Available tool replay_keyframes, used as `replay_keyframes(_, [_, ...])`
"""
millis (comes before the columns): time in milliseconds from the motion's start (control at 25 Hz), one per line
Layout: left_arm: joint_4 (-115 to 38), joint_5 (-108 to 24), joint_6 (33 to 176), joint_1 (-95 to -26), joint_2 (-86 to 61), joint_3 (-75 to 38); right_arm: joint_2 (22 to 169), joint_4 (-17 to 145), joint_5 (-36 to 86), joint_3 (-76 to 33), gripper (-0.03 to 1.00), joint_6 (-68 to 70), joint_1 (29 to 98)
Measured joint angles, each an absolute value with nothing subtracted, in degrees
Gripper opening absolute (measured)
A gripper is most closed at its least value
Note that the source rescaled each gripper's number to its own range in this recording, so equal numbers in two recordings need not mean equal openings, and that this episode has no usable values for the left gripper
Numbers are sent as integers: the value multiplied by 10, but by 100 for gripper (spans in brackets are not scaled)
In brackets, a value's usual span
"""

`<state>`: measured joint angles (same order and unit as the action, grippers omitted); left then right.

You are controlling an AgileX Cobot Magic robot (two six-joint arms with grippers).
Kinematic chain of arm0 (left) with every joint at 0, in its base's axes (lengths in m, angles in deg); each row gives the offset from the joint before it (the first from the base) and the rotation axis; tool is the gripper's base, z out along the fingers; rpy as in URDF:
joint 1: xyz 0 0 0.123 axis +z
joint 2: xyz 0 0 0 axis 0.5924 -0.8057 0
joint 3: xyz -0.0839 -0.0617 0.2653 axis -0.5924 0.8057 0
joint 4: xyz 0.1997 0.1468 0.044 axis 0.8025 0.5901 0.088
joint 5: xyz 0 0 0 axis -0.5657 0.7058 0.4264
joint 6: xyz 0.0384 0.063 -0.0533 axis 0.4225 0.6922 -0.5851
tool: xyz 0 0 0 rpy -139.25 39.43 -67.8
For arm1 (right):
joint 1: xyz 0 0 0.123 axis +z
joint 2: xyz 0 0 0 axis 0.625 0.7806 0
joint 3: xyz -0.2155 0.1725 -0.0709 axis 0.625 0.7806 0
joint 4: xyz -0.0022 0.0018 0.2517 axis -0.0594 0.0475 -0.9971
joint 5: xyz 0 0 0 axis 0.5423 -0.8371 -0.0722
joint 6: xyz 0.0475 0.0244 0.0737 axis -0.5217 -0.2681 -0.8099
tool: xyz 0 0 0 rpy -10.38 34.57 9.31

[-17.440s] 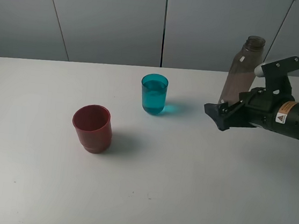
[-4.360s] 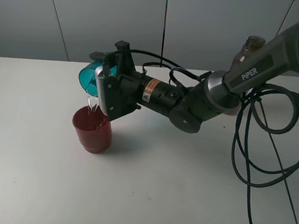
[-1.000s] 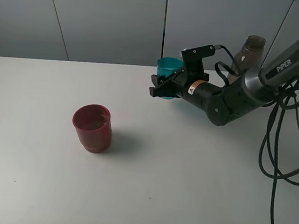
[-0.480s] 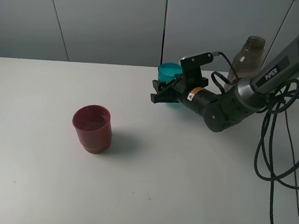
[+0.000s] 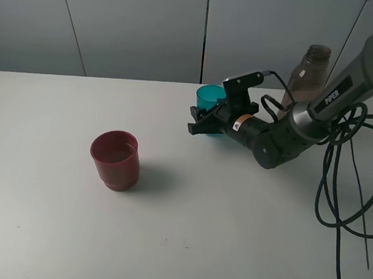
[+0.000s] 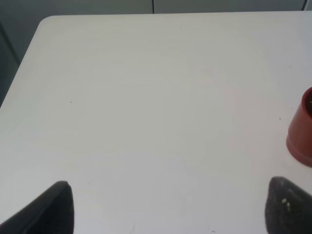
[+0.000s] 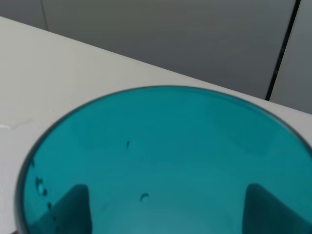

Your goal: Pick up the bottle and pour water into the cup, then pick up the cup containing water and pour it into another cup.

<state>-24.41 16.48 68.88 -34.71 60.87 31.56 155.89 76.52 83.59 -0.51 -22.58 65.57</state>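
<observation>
Step in hand: judged as the closing step; the right tool [image 5: 200, 122] is holding the teal tumbler [image 5: 208, 99] upright at the far middle of the desk [image 5: 181, 246], low over it or just touching; contact cannot be told.
Right tool state: grasping the teal tumbler; in the right wrist view its fingers [image 7: 73, 204] are showing through the teal wall on both sides, and the teal tumbler [image 7: 165, 161] is filling the picture, only droplets clinging inside.
Left tool state: released; its fingertips [image 6: 56, 204] are standing wide apart with only bare desk [image 6: 146, 97] between them, the left tool [image 6: 170, 207] grasping nothing.
Dark red cup: [image 5: 115, 159] is standing upright on the near left of the desk, well apart from the tumbler, liquid glinting inside; its edge [image 6: 302, 131] is showing in the left wrist view.
Grey-brown bottle: [image 5: 307, 76] is standing upright at the far right, behind the right arm [image 5: 289, 127], capless.
Progress: both pours are appearing done, judged from water in the red cup and the near-dry tumbler.
Next move calls for: settling the tumbler flat on the desk, parting the fingers, drawing back without tipping it or brushing the bottle.
Writing: "PiPER" is reading along the right arm's link; an orange warning label is sitting near the wrist, its text too small to read.
</observation>
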Motion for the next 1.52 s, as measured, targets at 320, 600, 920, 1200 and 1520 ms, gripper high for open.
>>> replay_keyframes(320, [-244, 165, 689, -347, 609, 316, 1559, 766, 835, -5, 15, -225, 656])
replay_keyframes(600, [-244, 165, 689, -347, 609, 316, 1559, 766, 835, -5, 19, -225, 656])
replay_keyframes(920, [-244, 165, 689, -347, 609, 316, 1521, 770, 733, -6, 98, -225, 656])
replay_keyframes(1200, [-244, 165, 689, -347, 609, 316, 1490, 777, 673, -2, 99, -225, 656])
replay_keyframes(1520, [-244, 165, 691, -347, 609, 316, 1434, 780, 653, 60, 99, -224, 656])
